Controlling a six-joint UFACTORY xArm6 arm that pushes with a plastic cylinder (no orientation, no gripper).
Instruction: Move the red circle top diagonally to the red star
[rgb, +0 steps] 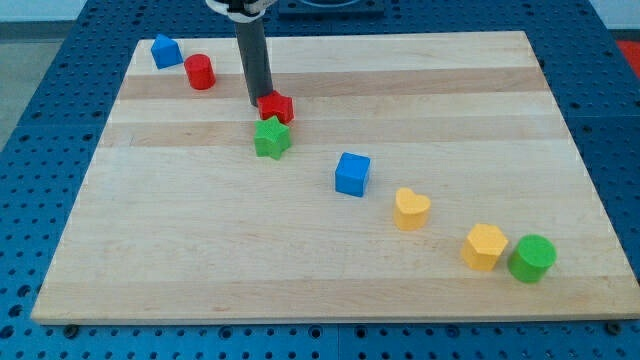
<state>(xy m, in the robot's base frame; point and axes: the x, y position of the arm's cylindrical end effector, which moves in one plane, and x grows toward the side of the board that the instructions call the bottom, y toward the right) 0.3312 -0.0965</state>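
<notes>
The red circle (200, 72), a short red cylinder, stands near the board's top left. The red star (277, 107) lies to its lower right, partly hiding the rod's tip. My tip (257, 104) rests on the board just at the red star's left side, touching or nearly touching it, and to the right of and below the red circle. A green star (271, 138) sits directly below the red star, almost touching it.
A blue house-shaped block (165, 50) sits at the top left next to the red circle. A blue cube (352, 174), yellow heart (410, 209), yellow hexagon (484, 246) and green cylinder (531, 258) run diagonally toward the bottom right. The wooden board (150, 250) has edges all round.
</notes>
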